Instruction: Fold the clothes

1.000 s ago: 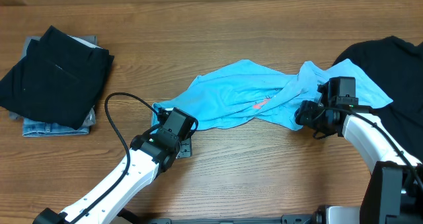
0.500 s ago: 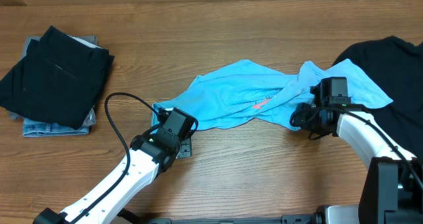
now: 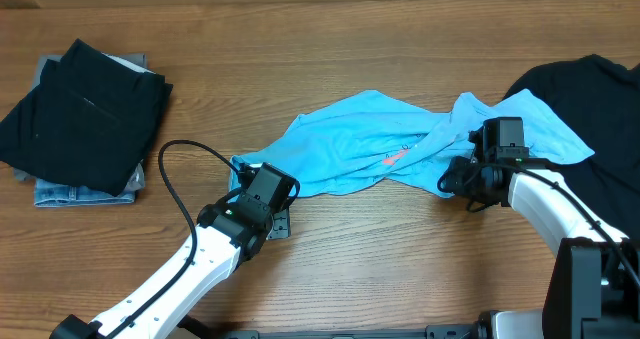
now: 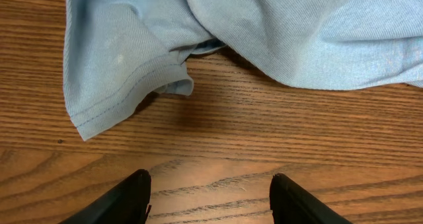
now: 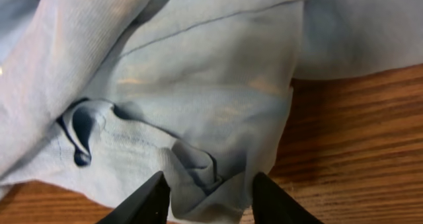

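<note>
The light blue T-shirt (image 3: 350, 149) lies crumpled across the middle of the wooden table, with a small orange print showing. My left gripper (image 3: 250, 177) is open and empty at the shirt's left end. In the left wrist view its fingers (image 4: 210, 184) hover over bare wood just short of a hemmed sleeve (image 4: 119, 72). My right gripper (image 3: 455, 174) is at the shirt's right end. In the right wrist view its fingers (image 5: 208, 184) are open and stand on either side of a bunched fold of the blue cloth (image 5: 198, 85).
A black garment (image 3: 590, 109) lies spread at the right edge, touching the shirt's right end. A folded black garment (image 3: 80, 109) sits on folded jeans (image 3: 85, 191) at the far left. A black cable (image 3: 175, 179) loops beside my left arm.
My right gripper has shifted slightly left along the shirt's right end. The left arm and the shirt have not visibly moved.
</note>
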`<move>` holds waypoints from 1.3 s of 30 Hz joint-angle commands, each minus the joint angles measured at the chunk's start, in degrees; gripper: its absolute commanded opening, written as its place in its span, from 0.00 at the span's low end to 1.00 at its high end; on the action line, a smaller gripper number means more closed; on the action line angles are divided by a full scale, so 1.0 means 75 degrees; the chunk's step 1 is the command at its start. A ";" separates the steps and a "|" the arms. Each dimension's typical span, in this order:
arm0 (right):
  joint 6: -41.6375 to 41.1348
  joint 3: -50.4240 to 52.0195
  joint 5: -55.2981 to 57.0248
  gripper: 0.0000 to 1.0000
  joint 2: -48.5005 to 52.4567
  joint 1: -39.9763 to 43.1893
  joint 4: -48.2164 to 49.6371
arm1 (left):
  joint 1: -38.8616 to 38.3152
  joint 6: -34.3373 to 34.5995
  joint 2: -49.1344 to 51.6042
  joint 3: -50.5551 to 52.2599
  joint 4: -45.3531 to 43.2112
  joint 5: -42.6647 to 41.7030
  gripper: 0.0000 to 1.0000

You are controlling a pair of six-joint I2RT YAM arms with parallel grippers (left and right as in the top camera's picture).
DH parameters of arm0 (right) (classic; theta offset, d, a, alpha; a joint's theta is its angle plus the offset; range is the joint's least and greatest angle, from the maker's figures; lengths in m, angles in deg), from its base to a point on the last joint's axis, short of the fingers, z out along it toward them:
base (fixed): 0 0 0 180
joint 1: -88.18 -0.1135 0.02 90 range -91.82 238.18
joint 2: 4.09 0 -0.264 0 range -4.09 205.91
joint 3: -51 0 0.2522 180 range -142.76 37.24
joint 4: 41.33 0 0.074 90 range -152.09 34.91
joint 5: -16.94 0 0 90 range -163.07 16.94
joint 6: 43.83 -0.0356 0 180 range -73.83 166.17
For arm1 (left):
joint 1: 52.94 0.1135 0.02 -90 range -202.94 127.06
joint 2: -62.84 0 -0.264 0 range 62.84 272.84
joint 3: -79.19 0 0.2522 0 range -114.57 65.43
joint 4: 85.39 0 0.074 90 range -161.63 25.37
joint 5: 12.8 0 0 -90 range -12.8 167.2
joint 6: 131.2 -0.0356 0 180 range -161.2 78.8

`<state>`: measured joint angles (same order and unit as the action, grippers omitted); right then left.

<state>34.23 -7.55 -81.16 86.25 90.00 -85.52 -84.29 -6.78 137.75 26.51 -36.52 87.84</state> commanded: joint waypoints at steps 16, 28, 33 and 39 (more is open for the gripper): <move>-0.0009 -0.0055 0.0460 0.04 0.0026 -0.0015 -0.0370 | 0.0035 0.0099 0.0012 0.0026 0.0023 -0.0020 0.60; -0.0437 -0.0280 0.1020 0.04 -0.0009 -0.0015 -0.0848 | 0.0160 0.0096 0.0009 -0.1017 0.0484 0.0041 0.69; -0.0437 -0.0280 0.1017 0.04 -0.0009 -0.0015 -0.0848 | 0.0449 -0.0137 0.0015 -0.1131 0.0548 0.0866 0.68; -0.0437 -0.0280 0.1014 0.04 -0.0009 -0.0015 -0.0848 | 0.1113 -0.0160 0.0076 -0.1131 0.0562 0.1005 0.67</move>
<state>31.36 -8.10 -74.43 86.30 90.00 -92.01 -78.83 -7.05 137.75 18.86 -32.23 93.30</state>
